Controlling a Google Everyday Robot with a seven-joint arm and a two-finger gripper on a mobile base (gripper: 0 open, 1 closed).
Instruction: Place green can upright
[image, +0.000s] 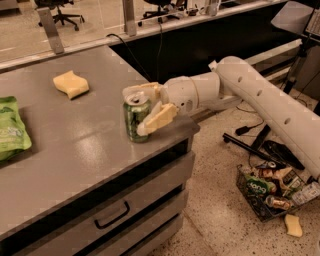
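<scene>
Well, end effector (136, 111) round cyl. green can (133, 122)

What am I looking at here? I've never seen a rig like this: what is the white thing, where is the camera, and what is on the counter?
The white tube is the robot's single arm, reaching in from the right. At its end is the gripper. Its two pale fingers are closed on the green can, one behind it and one in front. The can stands upright near the corner of the grey counter, with its pull-tab top facing up. There is only one camera, looking down on the counter from above; where it is mounted cannot be told. Also on the counter are a pale yellow sponge farther back and a green snack bag at the left edge. A wire basket of litter sits on the floor to the right.
</scene>
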